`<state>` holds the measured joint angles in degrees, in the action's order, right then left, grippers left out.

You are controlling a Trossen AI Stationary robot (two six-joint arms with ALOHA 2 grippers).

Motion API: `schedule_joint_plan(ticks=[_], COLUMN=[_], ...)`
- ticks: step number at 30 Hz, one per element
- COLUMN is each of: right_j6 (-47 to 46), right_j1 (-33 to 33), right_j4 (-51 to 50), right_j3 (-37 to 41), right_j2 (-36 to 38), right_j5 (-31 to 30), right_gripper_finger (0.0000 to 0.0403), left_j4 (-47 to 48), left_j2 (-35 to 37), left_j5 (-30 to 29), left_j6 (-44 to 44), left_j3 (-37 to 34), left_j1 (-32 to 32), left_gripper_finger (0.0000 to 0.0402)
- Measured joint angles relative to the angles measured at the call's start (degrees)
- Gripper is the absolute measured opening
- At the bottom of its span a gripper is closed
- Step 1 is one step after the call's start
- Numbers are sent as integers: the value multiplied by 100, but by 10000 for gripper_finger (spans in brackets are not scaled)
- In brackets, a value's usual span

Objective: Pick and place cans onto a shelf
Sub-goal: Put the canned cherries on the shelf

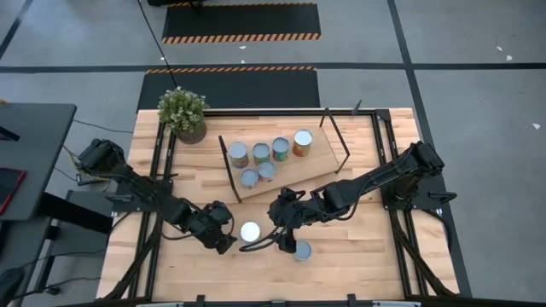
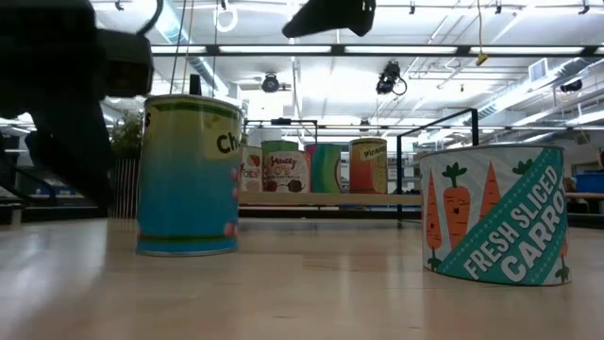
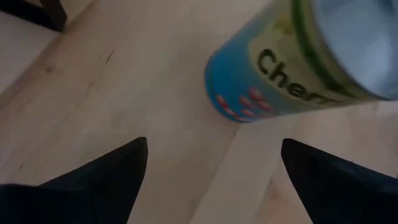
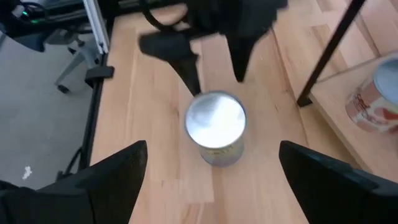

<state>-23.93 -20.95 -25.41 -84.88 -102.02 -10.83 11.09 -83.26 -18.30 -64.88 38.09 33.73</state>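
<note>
Fingers of my left gripper (image 1: 229, 241) stand spread with nothing between them, just beside the blue cherry can (image 1: 250, 231), which sits upright on the tabletop (image 1: 358, 260). My right gripper (image 1: 275, 223) hangs on that can's other side, jaws wide and bare too. The sliced-carrot can (image 1: 302, 250) stands just beyond it, toward the table's near edge, with bare wood around it. Six cans (image 1: 261, 153) cluster on the shelf (image 1: 324, 153), whose front-right part lies bare. A potted plant (image 1: 182, 113) occupies the far-left corner.
</note>
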Motion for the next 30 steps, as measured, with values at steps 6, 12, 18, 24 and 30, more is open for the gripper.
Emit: schedule_joint_plan(ticks=[6, 12, 18, 24, 30], right_j6=[-6, 37, 206, 104, 31], right_j1=[93, 172, 175, 179, 197], right_j4=[-227, -219, -216, -159, -50], right_j3=[0, 0, -7, -3, -7], right_j2=[0, 0, -62, -222, -398], right_j5=[2, 55, 194, 249, 314], right_gripper_finger=[371, 371, 371, 372, 375], left_j4=[743, 1899, 1681, 927, 834], left_j2=[552, 887, 716, 385, 343], left_j5=[-236, -125, -53, -217, -797], left_j6=[148, 119, -33, -914, -1680], left_j3=[4, 4, -158, -641, -781], left_j1=[308, 698, 1147, 1430, 1616], left_gripper_finger=[375, 375, 375, 375, 375])
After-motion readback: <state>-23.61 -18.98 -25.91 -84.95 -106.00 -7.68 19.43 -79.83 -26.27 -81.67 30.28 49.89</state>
